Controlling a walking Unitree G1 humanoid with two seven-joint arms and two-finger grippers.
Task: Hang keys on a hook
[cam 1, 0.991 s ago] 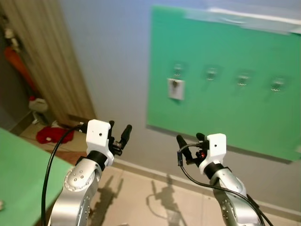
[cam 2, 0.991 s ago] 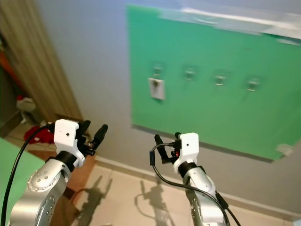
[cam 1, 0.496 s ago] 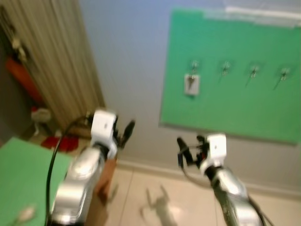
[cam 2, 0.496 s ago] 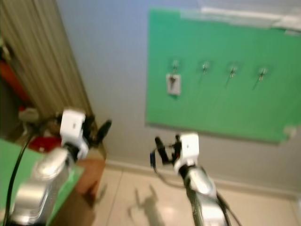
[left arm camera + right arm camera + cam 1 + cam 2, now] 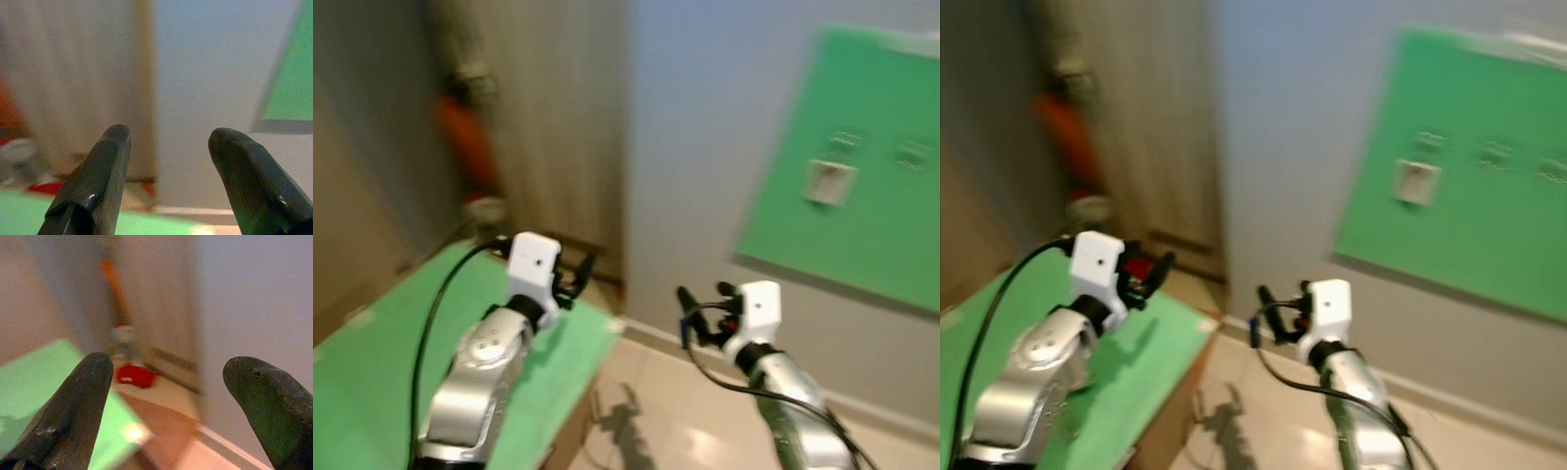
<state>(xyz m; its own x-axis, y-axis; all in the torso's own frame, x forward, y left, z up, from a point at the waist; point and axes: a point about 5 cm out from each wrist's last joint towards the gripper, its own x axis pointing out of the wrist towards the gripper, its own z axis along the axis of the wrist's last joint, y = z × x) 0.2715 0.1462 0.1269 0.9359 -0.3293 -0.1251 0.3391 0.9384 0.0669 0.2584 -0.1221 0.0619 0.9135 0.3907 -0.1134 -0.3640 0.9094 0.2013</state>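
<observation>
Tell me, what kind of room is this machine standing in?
Probably a hallway or entry corner of a home, though the pictures are blurred. A green board with small hooks hangs on a pale wall, a green-topped table stands to the left, and the floor looks tiled, with a baseboard.

Blurred green board (image 5: pixel 1469 215) on grey wall, green table (image 5: pixel 1136 382) at left, both grippers' fingers parted, empty.

Green board (image 5: pixel 862 196) on pale grey wall (image 5: pixel 705 147); white tag (image 5: pixel 829 182); green surface (image 5: pixel 372 382); silver arms, black-fingered hands; beige floor (image 5: pixel 666 411).
</observation>
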